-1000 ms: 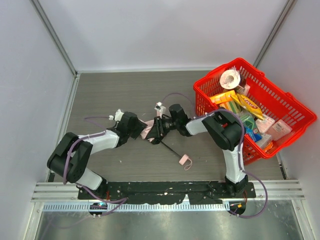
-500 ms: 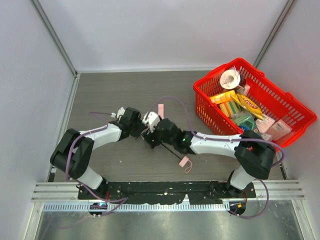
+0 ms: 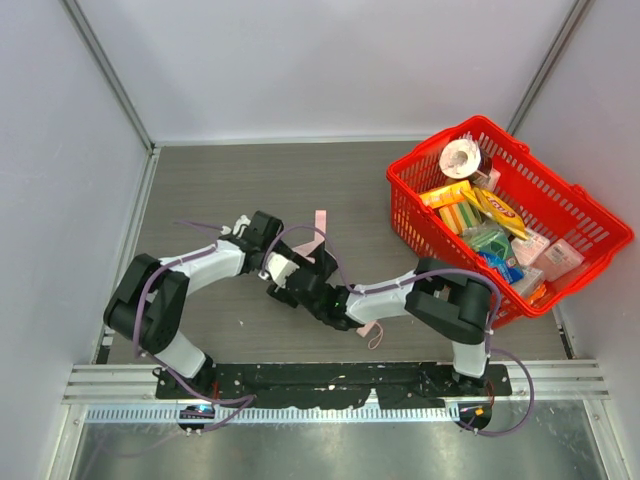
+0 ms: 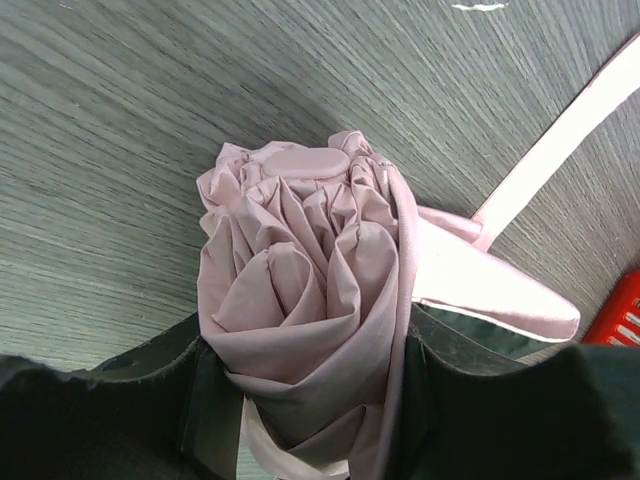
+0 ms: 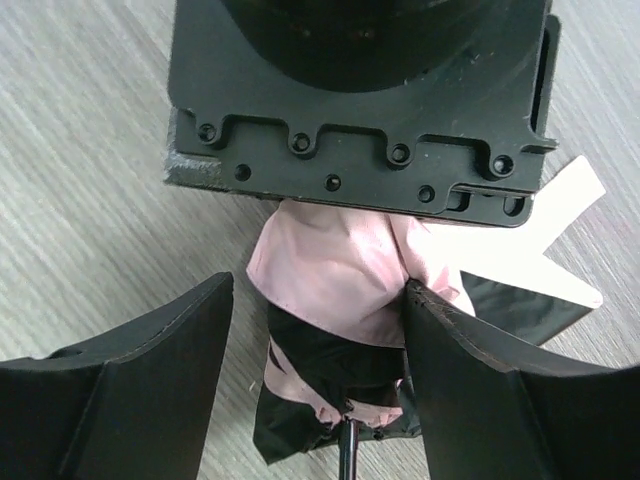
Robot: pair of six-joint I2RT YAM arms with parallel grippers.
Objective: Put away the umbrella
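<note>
Your right hand (image 5: 318, 300) is no longer gripping. Its jaws were closed a few seconds ago and are now standing spread on either side of the pale pink fabric compact umbrella (image 5: 330, 265), with a clear gap on one side. The arm is still reaching in from the basket side across the middle of the grey wood-grain tabletop (image 3: 220, 190).

Your left hand (image 4: 310, 400) is still pinching the rolled canopy between its pads, so it alone is holding the bundle. The umbrella is staying mid-tabletop, well apart from the red plastic basket (image 3: 600, 225). Its thin black shaft (image 5: 348, 452) is running out of the bundle toward you, and its small pink handle (image 3: 371, 328) is lying just beside your right forearm.

This looks like a regrip rather than progress on stowing. You are probably lining up a fresh hold nearer the shaft, and the putting away is not yet done.
</note>
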